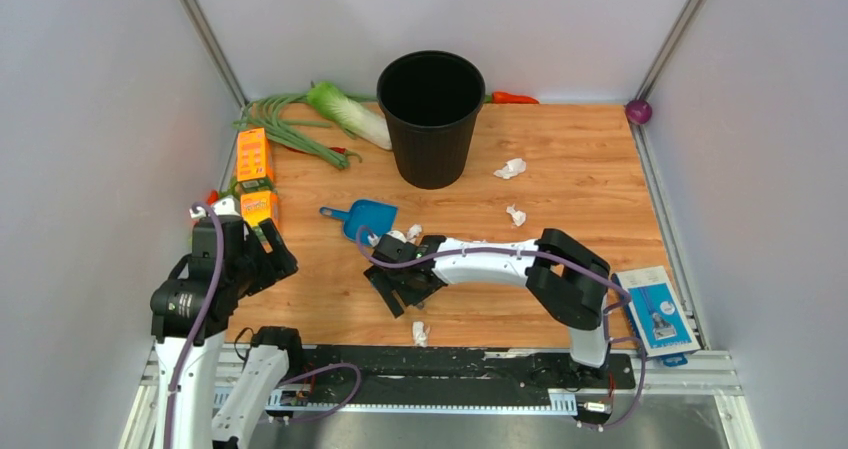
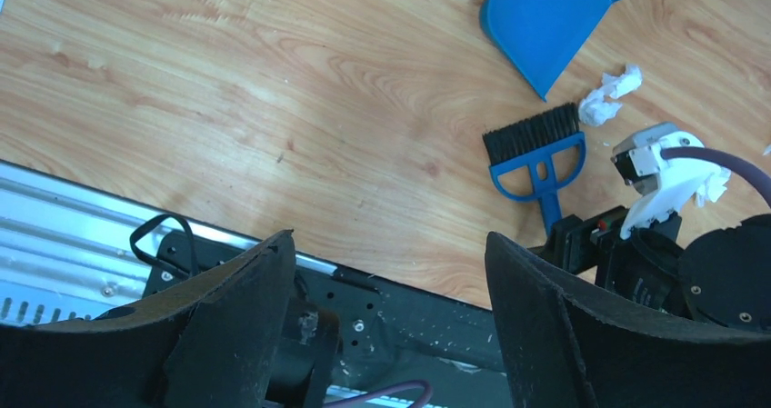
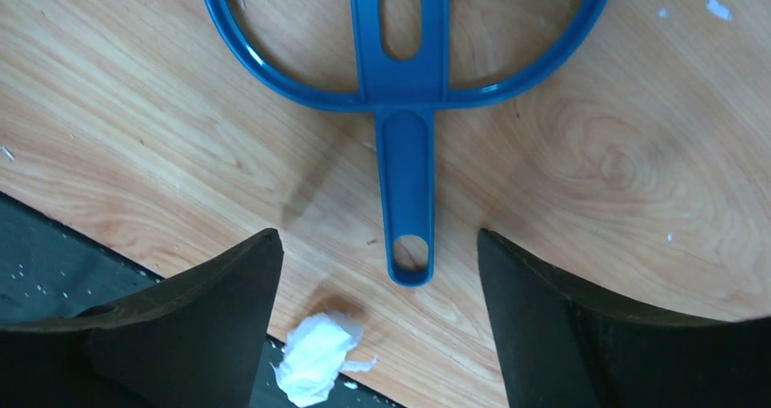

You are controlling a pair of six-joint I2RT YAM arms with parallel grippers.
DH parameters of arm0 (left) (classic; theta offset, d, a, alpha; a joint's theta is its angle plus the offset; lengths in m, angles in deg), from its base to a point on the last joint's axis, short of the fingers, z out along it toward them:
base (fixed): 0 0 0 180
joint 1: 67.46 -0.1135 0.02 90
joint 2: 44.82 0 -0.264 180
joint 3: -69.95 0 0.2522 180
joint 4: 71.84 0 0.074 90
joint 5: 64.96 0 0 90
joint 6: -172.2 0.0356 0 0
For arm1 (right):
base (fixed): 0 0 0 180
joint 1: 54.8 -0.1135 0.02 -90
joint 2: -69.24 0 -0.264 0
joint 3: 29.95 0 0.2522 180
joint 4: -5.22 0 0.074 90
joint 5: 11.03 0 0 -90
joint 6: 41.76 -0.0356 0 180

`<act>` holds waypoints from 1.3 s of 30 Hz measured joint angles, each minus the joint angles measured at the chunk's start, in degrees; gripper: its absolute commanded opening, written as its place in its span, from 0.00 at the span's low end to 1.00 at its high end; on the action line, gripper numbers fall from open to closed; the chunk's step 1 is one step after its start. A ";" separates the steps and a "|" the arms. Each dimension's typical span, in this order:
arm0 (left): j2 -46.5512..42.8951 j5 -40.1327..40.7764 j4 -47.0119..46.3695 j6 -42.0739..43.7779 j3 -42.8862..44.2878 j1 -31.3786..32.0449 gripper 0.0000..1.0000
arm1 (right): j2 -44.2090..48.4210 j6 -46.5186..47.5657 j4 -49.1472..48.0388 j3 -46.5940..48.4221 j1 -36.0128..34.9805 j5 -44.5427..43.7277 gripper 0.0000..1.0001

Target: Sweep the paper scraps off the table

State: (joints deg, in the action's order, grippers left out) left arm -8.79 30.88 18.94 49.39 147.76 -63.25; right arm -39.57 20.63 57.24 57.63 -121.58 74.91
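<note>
Several white paper scraps lie on the table (image 1: 590, 219): one (image 1: 510, 168) beside the bin, one (image 1: 516, 215) in the middle, a cluster (image 1: 405, 235) at the blue dustpan (image 1: 367, 216), and one (image 1: 421, 333) at the near edge. My right gripper (image 1: 398, 287) is open and low over a blue brush (image 2: 538, 158). In the right wrist view the brush handle (image 3: 405, 176) lies between the open jaws (image 3: 375, 244), with the near-edge scrap (image 3: 316, 358) beside it. My left gripper (image 1: 272, 259) is open and empty, raised at the left; nothing is between its jaws (image 2: 389, 240).
A black bin (image 1: 430, 119) stands at the back centre. Green beans and a cabbage (image 1: 345, 109) lie at the back left. Orange boxes (image 1: 254, 157) line the left edge. A blue-white packet (image 1: 655, 309) lies at the right edge. A purple ball (image 1: 638, 111) sits at the far right corner.
</note>
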 measured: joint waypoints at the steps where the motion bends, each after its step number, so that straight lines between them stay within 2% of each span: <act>1: 0.02 0.00 0.02 0.26 0.00 0.09 0.81 | -0.57 -0.20 -0.04 0.55 -0.07 -0.13 0.79; 9: -0.39 -0.85 0.13 1.25 0.00 0.28 0.79 | -2.21 -1.64 0.00 2.23 -0.11 -2.25 0.54; 14: -1.18 -0.85 0.35 1.29 0.20 0.28 0.77 | -2.21 -2.05 -0.02 1.95 -0.11 -3.13 0.24; 17: -1.03 -0.83 0.37 1.27 0.22 0.28 0.74 | -2.10 -2.05 -0.37 1.90 -0.11 -3.10 0.15; 24: 1.99 -0.87 0.50 1.29 2.78 0.28 0.66 | -0.76 -1.01 2.12 2.10 -0.13 -4.72 0.11; 29: 4.02 -2.78 0.39 1.33 3.56 0.28 0.66 | 4.02 0.52 5.75 4.79 -0.11 -4.83 0.12; 33: 4.20 -4.79 0.15 1.49 3.56 0.28 0.68 | 8.37 1.66 8.04 10.75 0.04 -4.07 0.12; 39: 4.55 -14.49 -6.01 -0.35 3.02 0.28 0.68 | 11.45 2.45 11.04 19.45 0.22 -3.26 0.14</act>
State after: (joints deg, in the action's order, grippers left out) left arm -4.24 16.39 12.93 49.04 150.78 -62.97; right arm -28.12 23.08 68.28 77.09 -121.36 71.65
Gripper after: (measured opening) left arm 0.677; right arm 0.217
